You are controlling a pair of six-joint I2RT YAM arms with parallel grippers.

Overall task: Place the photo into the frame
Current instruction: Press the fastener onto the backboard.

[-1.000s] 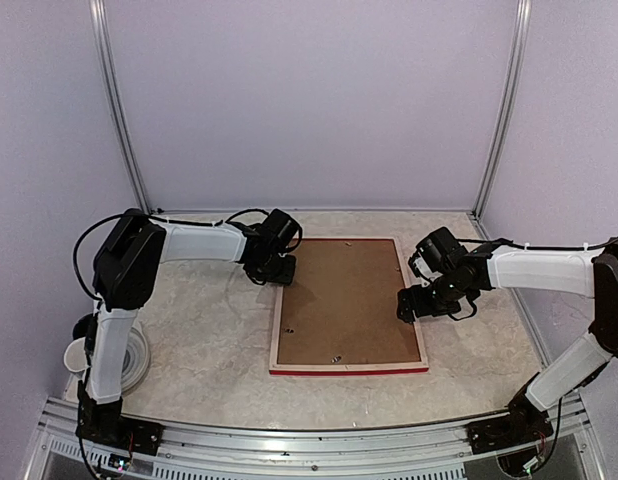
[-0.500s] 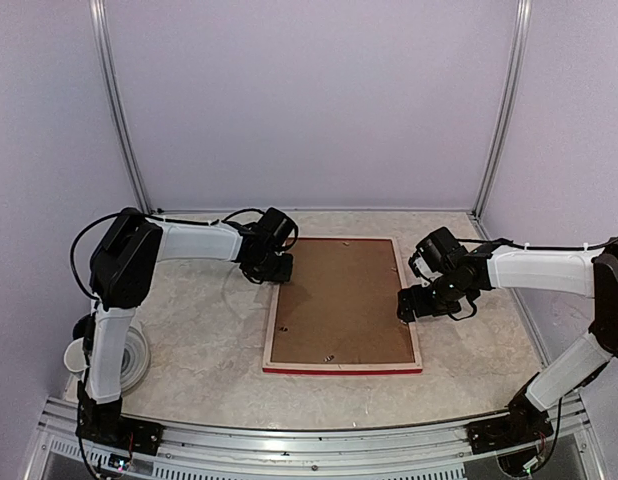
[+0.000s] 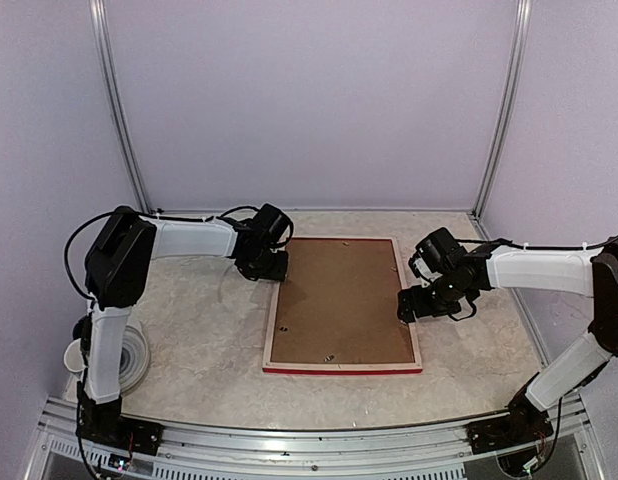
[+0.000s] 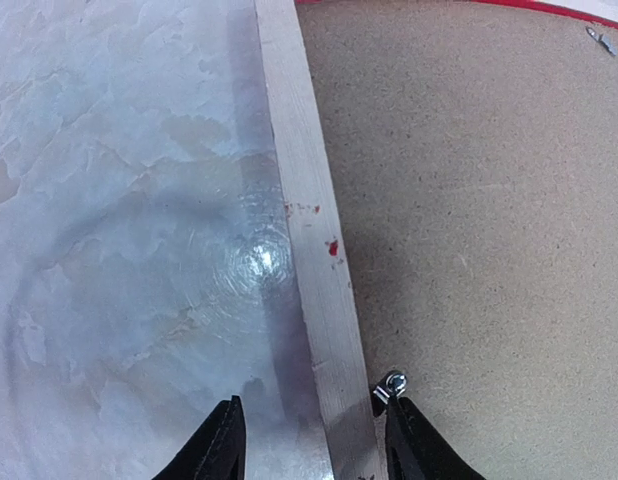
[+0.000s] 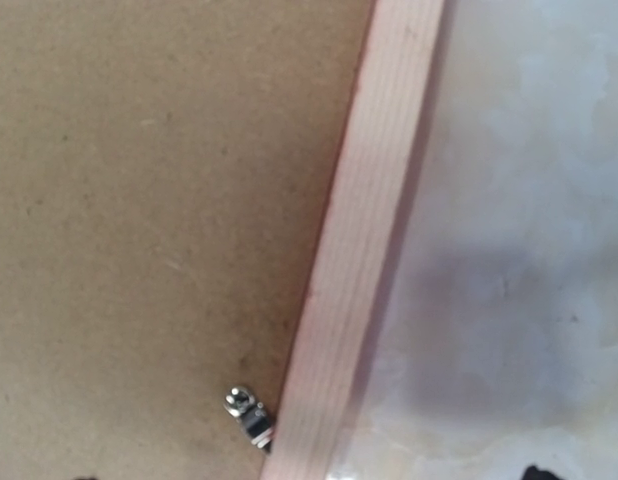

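Pale lilac walls point(image 3: 309, 100) close three sides, with metal posts point(image 3: 116, 100) at the back corners. The counter point(image 3: 204, 345) is pale, marbled and glossy; a metal rail point(image 3: 289, 445) runs along its near edge.

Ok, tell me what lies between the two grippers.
The frame, back up with its brown backing board in place, fills the stretch between left gripper and right gripper; the top view shows it.

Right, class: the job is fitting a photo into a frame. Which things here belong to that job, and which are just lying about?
Belongs to the job: frame, lying face down; brown backing board inside it; small metal clip at its edge. No photo shows.
Lying about: white round object and small white cup, at the left edge of the table.
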